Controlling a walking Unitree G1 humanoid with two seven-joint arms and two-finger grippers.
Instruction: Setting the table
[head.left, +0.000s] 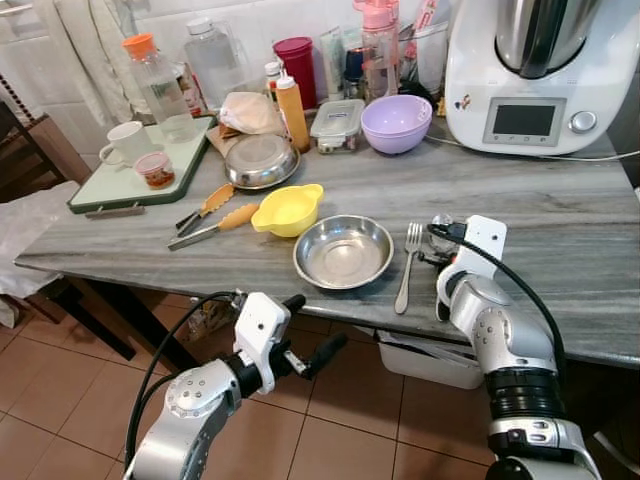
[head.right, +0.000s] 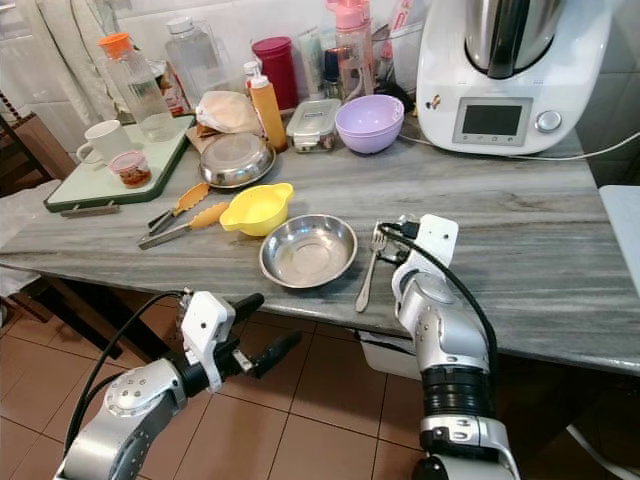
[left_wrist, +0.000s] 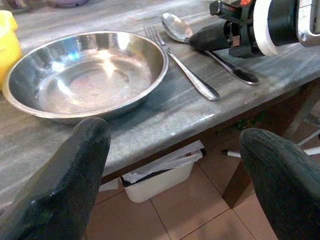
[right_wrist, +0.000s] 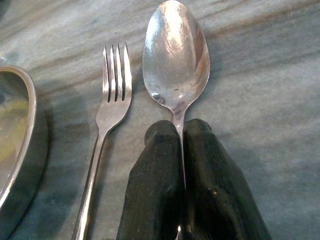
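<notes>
On the grey stone table, near its front edge, sits an empty steel plate. Just to its right lies a fork, tines pointing away from me. A spoon lies flat beside the fork, on the fork's right. My right gripper is shut on the spoon's handle, low over the tabletop. My left gripper is open and empty. It hangs in front of the table edge, pointing at the plate.
A yellow bowl and tongs lie left of the plate. Behind them are a steel dish, a purple bowl, bottles, a green tray and a white kitchen machine. A white bin stands under the table.
</notes>
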